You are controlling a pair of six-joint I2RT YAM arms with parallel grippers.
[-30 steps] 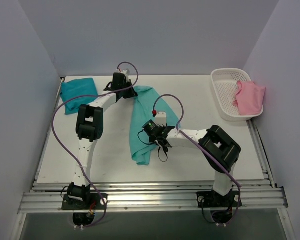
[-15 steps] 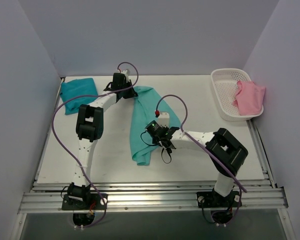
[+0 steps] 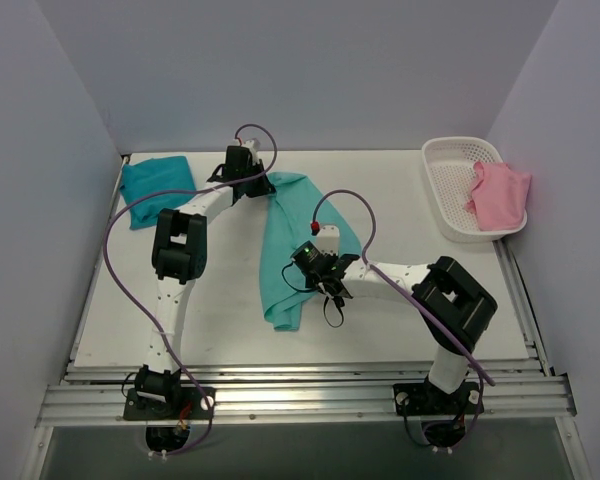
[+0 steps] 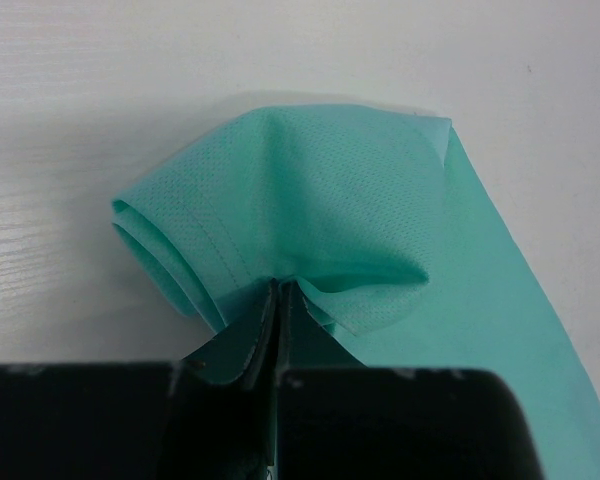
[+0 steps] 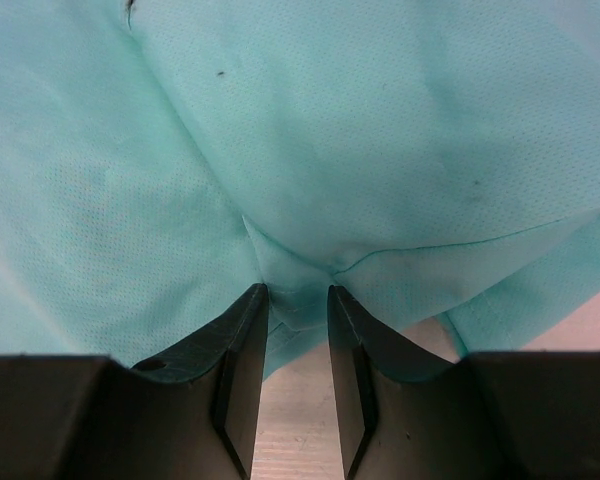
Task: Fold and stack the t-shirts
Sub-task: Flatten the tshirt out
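At the table's (image 3: 400, 320) centre, the mint t-shirt (image 3: 285, 300) is seen lying in a long strip. Its twelve-o'clock end is clenched in the left gripper (image 3: 263, 188), unchanged from a second before, while the right gripper (image 3: 310, 265) has been drawn slightly toward three o'clock and narrowed. Only the wrist views reveal this: bunched cloth is pinched tight at left, and a fold lies between the still-open right fingers (image 5: 242, 340). The teal-blue t-shirt (image 3: 156, 188) is kept folded at ten o'clock.

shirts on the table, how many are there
2: a folded teal shirt at the far left corner, and a mint shirt mid-table, gripped by the left end effector. The pink cloth in the basket may be a third.
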